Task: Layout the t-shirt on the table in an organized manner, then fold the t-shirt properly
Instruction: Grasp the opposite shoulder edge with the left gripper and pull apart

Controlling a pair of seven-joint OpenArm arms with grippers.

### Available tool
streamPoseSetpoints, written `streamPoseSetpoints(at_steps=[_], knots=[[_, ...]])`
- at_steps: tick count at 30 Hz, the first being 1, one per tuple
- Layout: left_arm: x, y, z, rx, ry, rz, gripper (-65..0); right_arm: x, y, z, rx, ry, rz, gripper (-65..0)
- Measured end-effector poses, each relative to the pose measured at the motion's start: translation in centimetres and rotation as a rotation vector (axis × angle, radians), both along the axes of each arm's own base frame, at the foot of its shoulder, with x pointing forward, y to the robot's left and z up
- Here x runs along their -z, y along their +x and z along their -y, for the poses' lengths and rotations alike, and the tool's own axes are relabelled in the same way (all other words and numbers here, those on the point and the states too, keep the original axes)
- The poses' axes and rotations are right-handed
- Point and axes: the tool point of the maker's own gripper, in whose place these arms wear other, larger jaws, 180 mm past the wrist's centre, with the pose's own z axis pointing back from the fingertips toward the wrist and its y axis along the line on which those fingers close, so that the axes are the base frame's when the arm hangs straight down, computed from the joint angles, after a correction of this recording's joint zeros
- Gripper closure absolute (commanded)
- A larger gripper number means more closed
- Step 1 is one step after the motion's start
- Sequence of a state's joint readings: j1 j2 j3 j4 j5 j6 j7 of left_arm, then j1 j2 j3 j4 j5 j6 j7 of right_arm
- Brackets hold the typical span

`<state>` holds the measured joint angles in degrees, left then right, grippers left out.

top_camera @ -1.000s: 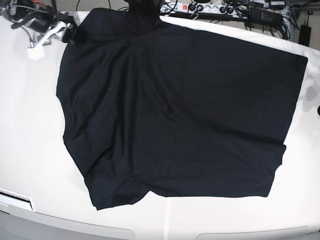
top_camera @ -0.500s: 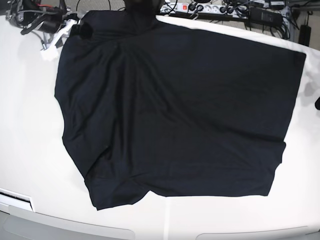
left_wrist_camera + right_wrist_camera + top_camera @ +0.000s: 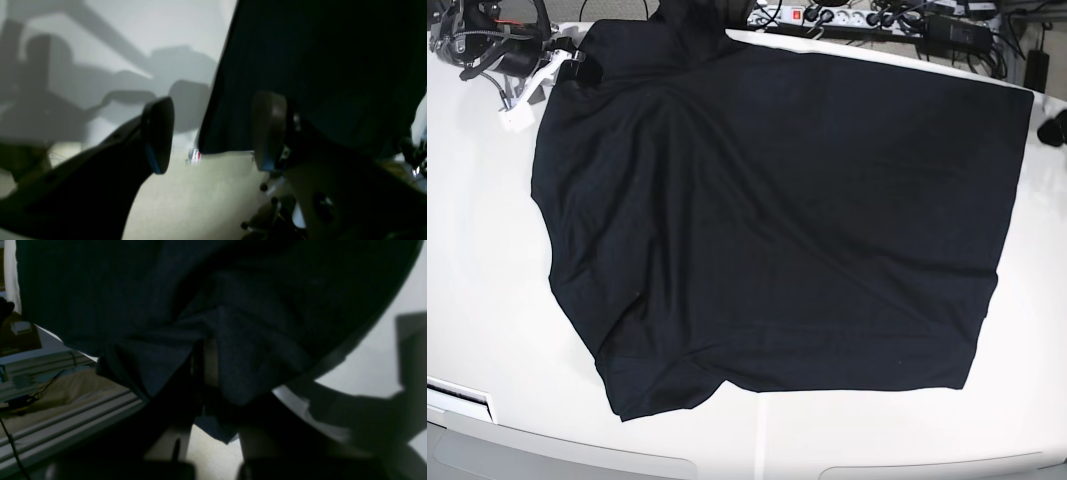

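I have the big glossy white table carrying the plain black soft-fabric t-shirt, spread nearly flat — layout almost done, folding not begun. Since a second ago its far edge has been drawn outward. My right gripper is clamped on a cloth corner; my left gripper stands agape, holding nothing — newly opened.

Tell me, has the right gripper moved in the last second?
Yes. In the base view the right gripper, shut on the t-shirt, has shifted only slightly while closing on the shirt corner.
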<state>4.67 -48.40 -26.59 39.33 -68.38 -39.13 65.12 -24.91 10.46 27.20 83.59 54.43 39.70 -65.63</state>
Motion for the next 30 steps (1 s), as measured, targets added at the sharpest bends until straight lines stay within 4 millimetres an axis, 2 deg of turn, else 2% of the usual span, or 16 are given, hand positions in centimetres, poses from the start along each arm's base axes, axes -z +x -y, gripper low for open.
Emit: streamPoseSetpoints(at_steps=[4,7,15,17,18,23,24,27,30], knots=[[0.7,-1.4,-0.1,0.008,0.015,-0.043,-37.7,-0.1,0.6,0.0,-0.005,0.000,0.009,0.0],[1.6,-1.9,0.9,0.006,-0.010,-0.047,-37.7,-0.3,1.2,0.0,-0.005,0.000,0.022,0.0],[2.8,-1.3,3.8,-0.008,-0.094,-0.002,-36.9,-0.3,1.3,0.0,-0.004,0.000,0.025,0.0],[3.0,-1.3,4.2,-0.011,-0.106,0.004,-32.8,-0.3,1.3,0.0,-0.004,0.000,0.025,0.0],[3.2,-1.5,4.5,-0.005,-0.114,-0.007,-28.8,-0.3,1.3,0.0,-0.004,0.000,0.025,0.0],[3.7,-2.6,6.2,0.017,-0.177,-0.059,-1.9,-0.3,1.3,0.0,-0.004,0.000,0.025,0.0],[3.5,-2.6,6.1,0.013,-0.183,-0.055,0.0,-0.3,1.3,0.0,-0.004,0.000,0.024,0.0],[2.3,-2.0,4.9,-0.003,-0.179,-0.030,0.0,-0.6,1.1,-0.1,-0.034,-0.011,0.015,0.0],[0.1,0.4,3.3,-0.005,-0.153,0.035,0.0,-1.8,2.0,0.0,-0.062,-0.038,0.060,0.0]])
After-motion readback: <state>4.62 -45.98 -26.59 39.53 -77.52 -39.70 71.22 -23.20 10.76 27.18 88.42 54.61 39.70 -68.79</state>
